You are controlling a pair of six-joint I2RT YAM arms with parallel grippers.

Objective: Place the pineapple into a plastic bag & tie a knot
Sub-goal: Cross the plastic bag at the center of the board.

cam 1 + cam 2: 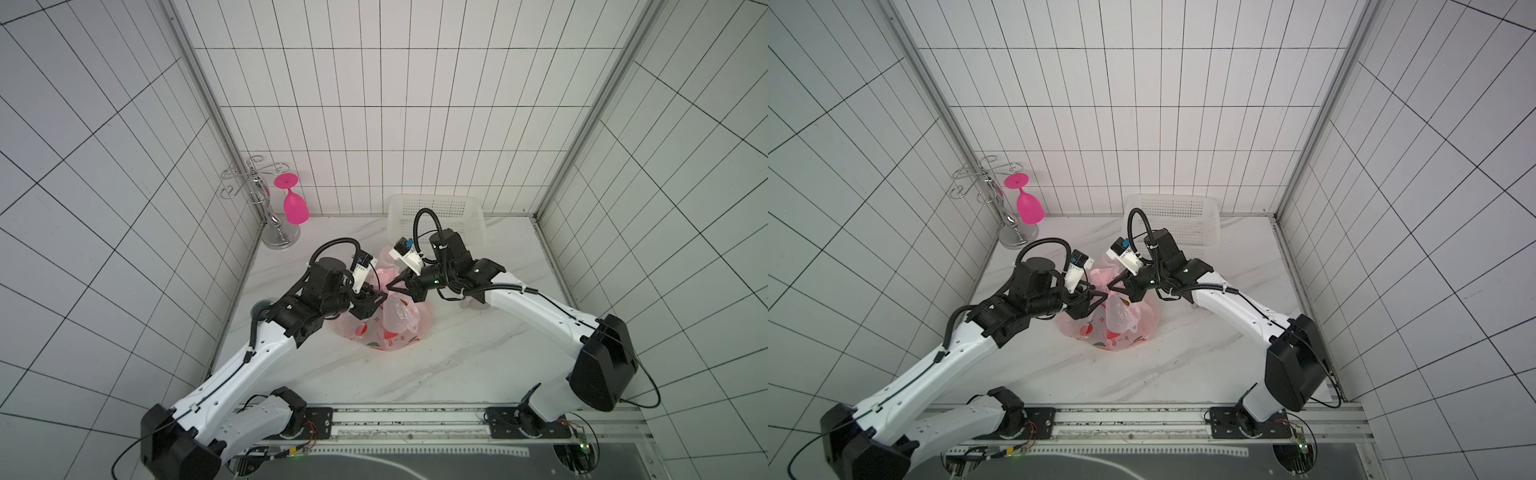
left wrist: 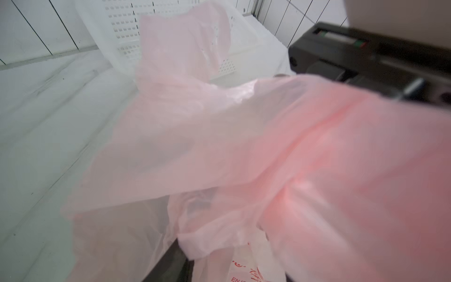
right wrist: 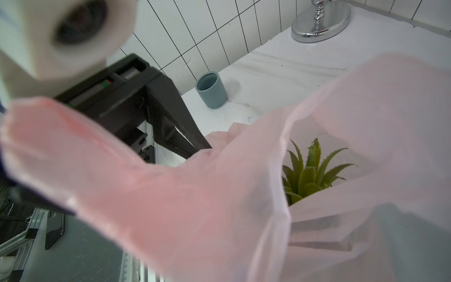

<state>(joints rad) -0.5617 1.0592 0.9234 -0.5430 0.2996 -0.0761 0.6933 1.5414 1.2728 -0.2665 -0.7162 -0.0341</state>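
Observation:
The pale-pink plastic bag (image 1: 388,328) (image 1: 1113,328) sits mid-table with its red fruit prints facing the front. Inside it the pineapple's green crown (image 3: 310,171) shows through the open mouth. My right gripper (image 1: 390,287) (image 1: 1109,286) is shut on a pink handle strip (image 3: 146,183) above the bag. That strip covers the right gripper's jaws in the right wrist view. My left gripper (image 1: 375,311) (image 2: 230,273) stands open just left of it, with bag film lying loose between its fingers (image 2: 170,263). A knot does not show in any view.
A white perforated basket (image 1: 436,220) stands at the back behind the right arm. At the back left a chrome rack (image 1: 270,224) holds a pink glass (image 1: 295,203). A grey-blue cup (image 3: 211,90) stands by the left wall.

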